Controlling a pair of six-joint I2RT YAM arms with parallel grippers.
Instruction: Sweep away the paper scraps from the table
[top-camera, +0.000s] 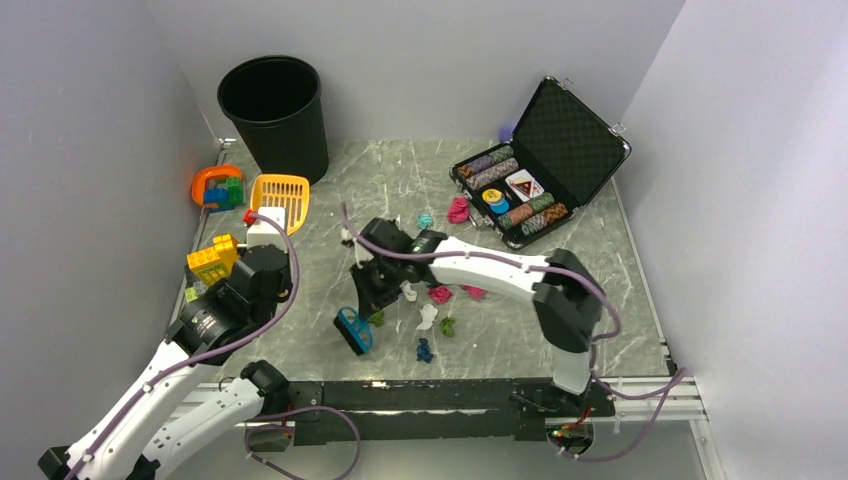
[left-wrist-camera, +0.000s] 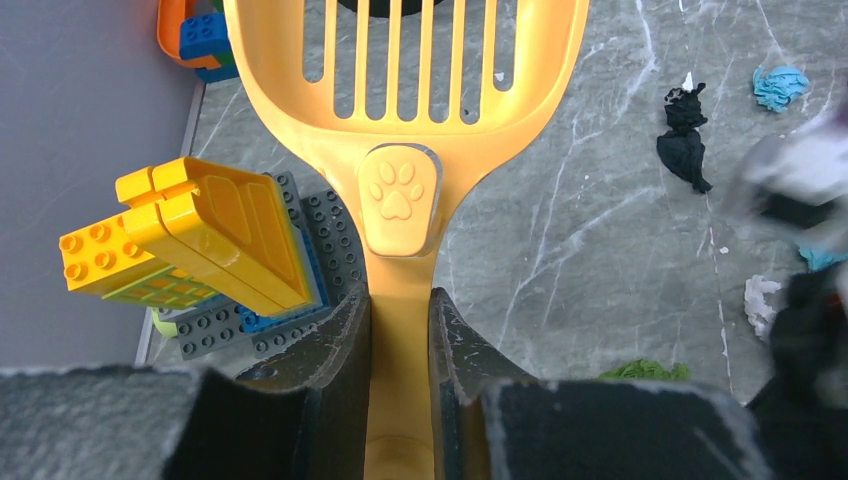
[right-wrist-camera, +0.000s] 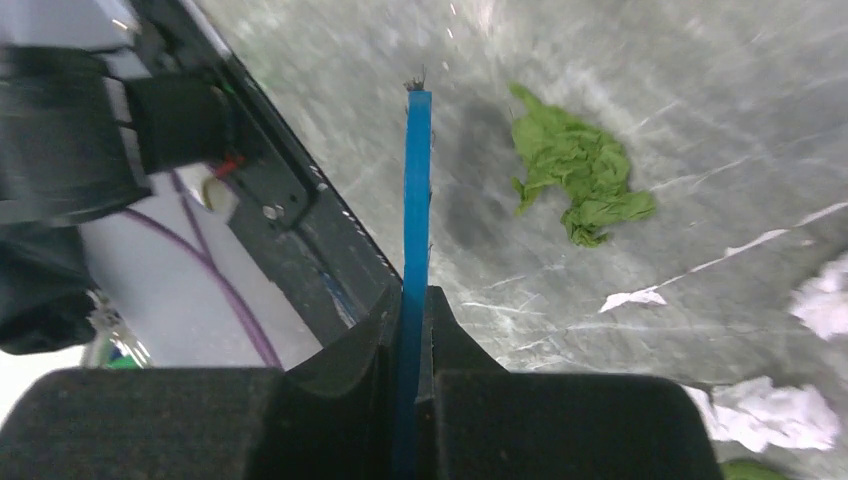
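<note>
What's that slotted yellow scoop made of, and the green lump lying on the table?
The yellow scoop looks like moulded plastic, smooth and slightly glossy: one even colour, a paw print raised on its handle. The green lump looks like thin paper, matt, crumpled into sharp creases.

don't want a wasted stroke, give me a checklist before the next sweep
1. left end effector shut on yellow scoop: ok
2. right end effector shut on blue brush: ok
3. brush beside a green scrap: ok
4. scoop near the paper scraps: not ok, it sits left by the toy bricks
5. brush touching the table: cannot tell
6. black bin upright, open: ok
</note>
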